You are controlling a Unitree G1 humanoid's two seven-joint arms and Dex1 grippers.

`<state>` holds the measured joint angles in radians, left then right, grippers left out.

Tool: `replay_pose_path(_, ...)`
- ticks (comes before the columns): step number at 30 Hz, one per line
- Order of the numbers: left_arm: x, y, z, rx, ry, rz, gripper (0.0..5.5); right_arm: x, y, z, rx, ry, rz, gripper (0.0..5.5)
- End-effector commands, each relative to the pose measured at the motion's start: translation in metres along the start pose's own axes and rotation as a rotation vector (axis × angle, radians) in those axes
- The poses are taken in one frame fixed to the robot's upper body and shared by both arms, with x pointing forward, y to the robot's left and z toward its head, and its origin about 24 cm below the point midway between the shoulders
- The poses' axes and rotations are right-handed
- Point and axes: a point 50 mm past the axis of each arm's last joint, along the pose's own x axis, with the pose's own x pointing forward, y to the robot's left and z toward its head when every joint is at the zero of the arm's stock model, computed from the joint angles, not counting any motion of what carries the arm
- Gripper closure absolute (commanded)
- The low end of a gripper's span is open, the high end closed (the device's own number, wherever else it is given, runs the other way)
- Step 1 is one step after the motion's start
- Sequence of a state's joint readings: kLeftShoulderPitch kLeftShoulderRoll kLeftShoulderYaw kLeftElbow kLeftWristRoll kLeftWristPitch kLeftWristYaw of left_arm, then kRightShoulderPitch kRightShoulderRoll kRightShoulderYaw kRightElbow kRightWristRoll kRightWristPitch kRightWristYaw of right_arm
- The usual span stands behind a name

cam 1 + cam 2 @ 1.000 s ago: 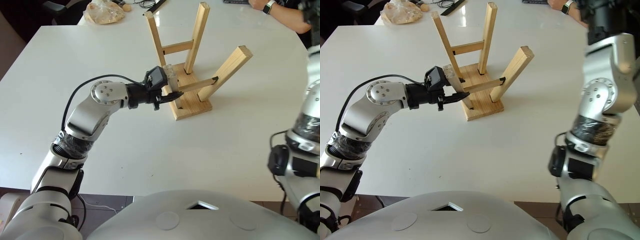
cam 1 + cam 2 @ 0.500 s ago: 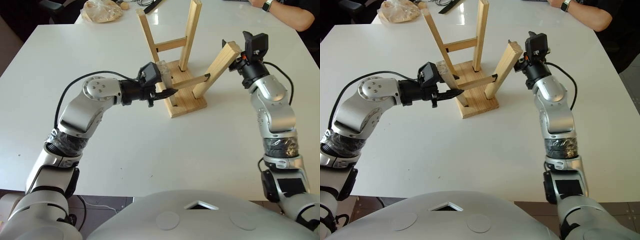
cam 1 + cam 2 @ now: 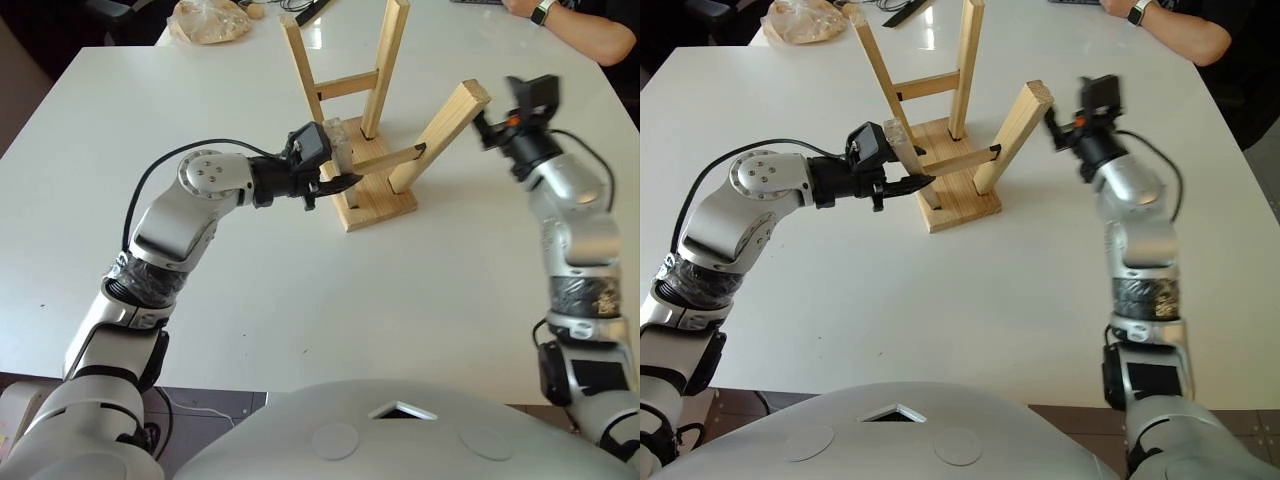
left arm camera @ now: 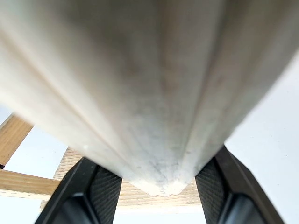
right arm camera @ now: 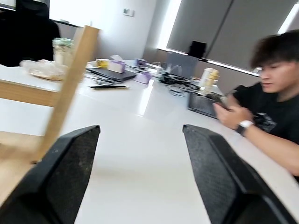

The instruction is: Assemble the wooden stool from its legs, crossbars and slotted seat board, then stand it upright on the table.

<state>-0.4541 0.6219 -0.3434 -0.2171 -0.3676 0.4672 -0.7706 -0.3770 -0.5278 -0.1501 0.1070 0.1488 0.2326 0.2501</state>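
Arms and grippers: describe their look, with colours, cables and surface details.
The left arm and right arm have silver-grey rounded shells with black banded joints. A black cable loops over the left arm's round, bolted elbow disc. The left gripper and right gripper are black, each with two tapered fingers bearing textured pads.

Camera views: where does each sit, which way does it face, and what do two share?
Left eye view: head, facing forward and down at the upturned stool on the table; both arms show.
Right eye view: head's other eye, sharing that scene and arms.
Left wrist view: left wrist, facing the pale leg between its jaws.
Right wrist view: right wrist, facing across the table past the tilted leg, between open jaws.
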Motion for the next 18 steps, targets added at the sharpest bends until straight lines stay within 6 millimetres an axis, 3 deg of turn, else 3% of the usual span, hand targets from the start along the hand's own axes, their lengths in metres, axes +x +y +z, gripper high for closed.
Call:
replay_pose_path(1,-0.007,-0.016,-0.063,-0.140,0.298,-0.002,3.45,0.009,-0.043,0.010,-0.136,-0.039,-0.168,2.20)
replay_pose_path(2,-0.007,-0.015,-0.062,-0.138,0.296,-0.002,3.45,0.014,-0.038,0.012,-0.149,-0.053,-0.166,2.20)
replay_pose_path(4,-0.005,-0.014,-0.060,-0.135,0.290,-0.001,3.45,0.024,-0.006,0.015,-0.165,-0.088,-0.079,2.20)
replay_pose_path(6,-0.004,-0.014,-0.059,-0.132,0.287,-0.005,3.45,0.024,0.068,0.019,-0.039,-0.118,0.189,2.20)
replay_pose_path(8,-0.001,-0.015,-0.057,-0.125,0.285,-0.019,3.45,-0.017,0.162,0.045,0.214,-0.169,0.652,2.20)
replay_pose_path(9,0.000,-0.015,-0.057,-0.122,0.285,-0.029,3.45,-0.044,0.189,0.063,0.303,-0.205,0.849,2.20)
replay_pose_path(10,0.001,-0.015,-0.057,-0.119,0.287,-0.038,3.45,-0.063,0.202,0.082,0.396,-0.233,0.977,2.20)
replay_pose_path(11,0.001,-0.016,-0.057,-0.117,0.288,-0.042,3.45,-0.071,0.204,0.093,0.444,-0.244,1.033,2.20)
replay_pose_path(13,0.001,-0.016,-0.055,-0.127,0.274,-0.045,3.45,-0.065,0.195,0.098,0.439,-0.241,1.017,2.20)
replay_pose_path(18,-0.001,-0.022,-0.038,-0.151,0.204,-0.061,3.45,-0.030,0.158,0.063,0.279,-0.122,0.748,2.20)
